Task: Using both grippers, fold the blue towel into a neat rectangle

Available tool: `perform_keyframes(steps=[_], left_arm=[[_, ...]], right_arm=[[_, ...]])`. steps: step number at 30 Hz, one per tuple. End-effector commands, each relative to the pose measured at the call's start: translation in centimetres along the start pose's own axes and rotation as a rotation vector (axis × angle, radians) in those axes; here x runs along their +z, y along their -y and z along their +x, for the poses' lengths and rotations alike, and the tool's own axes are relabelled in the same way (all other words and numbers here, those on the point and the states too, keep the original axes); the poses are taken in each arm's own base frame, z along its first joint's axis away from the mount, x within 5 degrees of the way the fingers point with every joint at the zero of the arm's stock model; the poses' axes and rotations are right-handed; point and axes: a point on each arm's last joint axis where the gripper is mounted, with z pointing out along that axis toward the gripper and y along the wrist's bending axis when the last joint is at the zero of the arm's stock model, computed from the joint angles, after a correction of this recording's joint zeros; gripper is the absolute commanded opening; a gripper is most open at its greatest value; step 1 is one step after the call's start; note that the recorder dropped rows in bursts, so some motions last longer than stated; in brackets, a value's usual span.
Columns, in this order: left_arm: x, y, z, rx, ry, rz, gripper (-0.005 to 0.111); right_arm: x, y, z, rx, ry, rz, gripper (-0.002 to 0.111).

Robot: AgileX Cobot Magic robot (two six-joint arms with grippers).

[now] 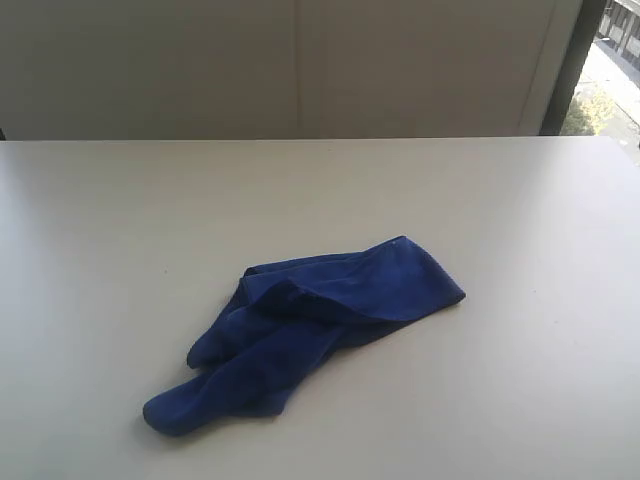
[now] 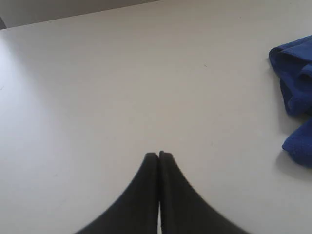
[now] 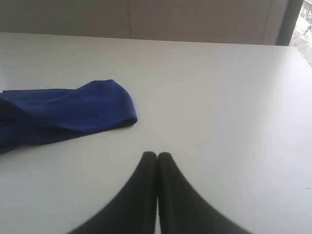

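The blue towel [image 1: 310,325] lies crumpled in a loose heap on the white table [image 1: 120,250], near the middle and toward the front. Neither arm shows in the exterior view. In the left wrist view my left gripper [image 2: 159,155] is shut with nothing in it, over bare table, and the towel [image 2: 297,97] lies well off to one side. My right gripper [image 3: 157,155] is also shut and empty, with the towel [image 3: 73,109] a short way ahead and to the side, not touching it.
The table's far edge [image 1: 320,139] meets a pale wall. A dark window frame [image 1: 575,65] stands at the back right corner.
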Motion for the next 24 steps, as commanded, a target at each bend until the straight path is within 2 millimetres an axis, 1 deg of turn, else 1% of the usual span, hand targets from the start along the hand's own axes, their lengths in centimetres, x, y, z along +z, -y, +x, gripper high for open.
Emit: perform_keyframes(steps=[1,12,17,24], left_arm=[[-0.01,0.03,0.02,-0.001,0.004,0.003,0.000],[-0.01,0.03,0.02,-0.001,0.004,0.003,0.000],[-0.01,0.02,0.01,0.041,0.006,0.003,0.000],[-0.01,0.02,0.01,0.041,0.006,0.003,0.000]], right_arm=[[0.00,-0.02,0.02,-0.009,0.013,-0.004,0.000],[0.00,-0.02,0.02,-0.009,0.013,-0.004,0.000],[0.00,-0.02,0.02,-0.009,0.013,-0.004,0.000],[0.00,-0.02,0.02,-0.009,0.013,-0.004,0.000]])
